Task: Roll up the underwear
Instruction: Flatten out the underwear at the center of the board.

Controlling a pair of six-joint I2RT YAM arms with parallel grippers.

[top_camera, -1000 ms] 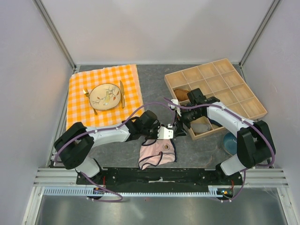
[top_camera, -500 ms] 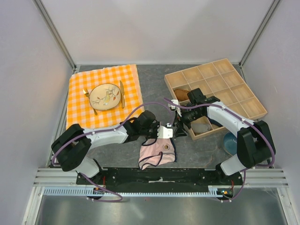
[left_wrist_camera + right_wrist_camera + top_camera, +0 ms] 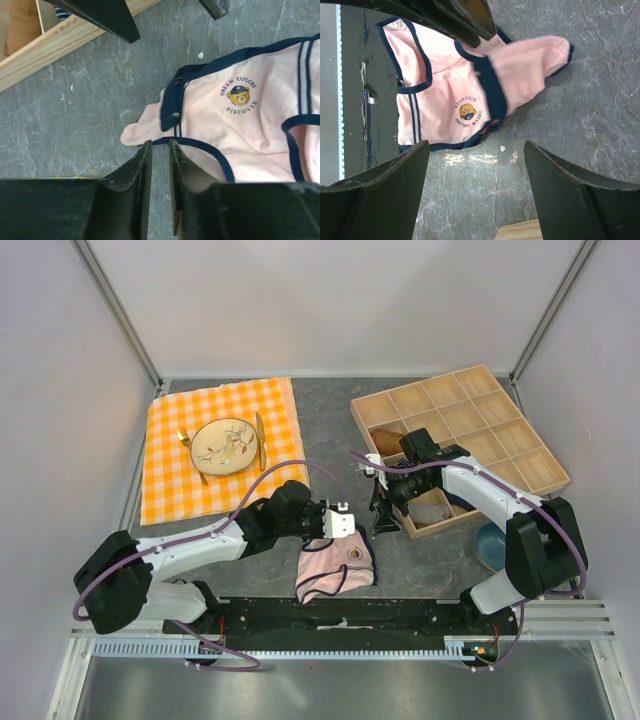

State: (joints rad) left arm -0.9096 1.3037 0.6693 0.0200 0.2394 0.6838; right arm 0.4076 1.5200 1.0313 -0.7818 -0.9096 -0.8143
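Now the underwear (image 3: pixel 335 568) lies partly folded on the grey table (image 3: pixel 430 562) between both arms. The left gripper (image 3: pixel 157 150) has its jaws almost together at the hem, and the right gripper (image 3: pixel 475 145) is wide apart above; it is better to flatten the fold first, then roll tightly.

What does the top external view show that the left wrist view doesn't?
Only top external: both arms behind their grippers, and the plate on the checked cloth. Only left wrist: the underwear print legible as DREAM EXPLORE DISCOVER, and the left gripper with fingers nearly together at the fabric's edge. Both: the underwear lying unrolled, and the right gripper near the wooden tray.
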